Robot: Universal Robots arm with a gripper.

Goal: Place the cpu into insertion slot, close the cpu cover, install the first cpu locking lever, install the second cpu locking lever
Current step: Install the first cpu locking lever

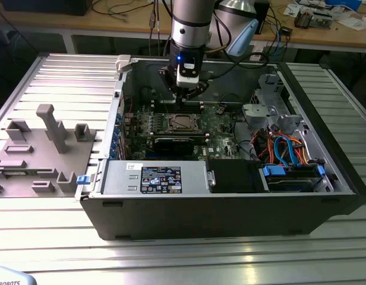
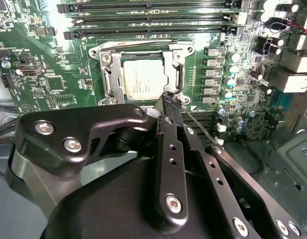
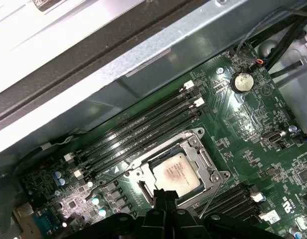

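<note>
The cpu (image 2: 145, 77), a small silvery square, lies flat in the socket on the green motherboard (image 2: 49, 59). In the exterior view the cpu (image 1: 182, 122) is in the middle of the open case. The cpu cover (image 2: 109, 74) lies flat around it as a metal frame with the chip showing through its window. My gripper (image 2: 171, 97) is shut, its black fingertips pressed together at one corner of the socket. A thin wire locking lever (image 2: 199, 125) runs away from that corner beside the fingers. The first wrist view shows the cpu (image 3: 176, 174), cover (image 3: 203, 162), lever (image 3: 213, 194) and gripper (image 3: 166, 193).
Black memory slots (image 2: 153, 20) run along one side of the socket. A long black card (image 1: 174, 142) lies just in front of it. The power supply (image 1: 153, 178) and a drive cage with blue cables (image 1: 290, 154) line the case. A grey fixture (image 1: 46, 142) stands at the exterior view's left.
</note>
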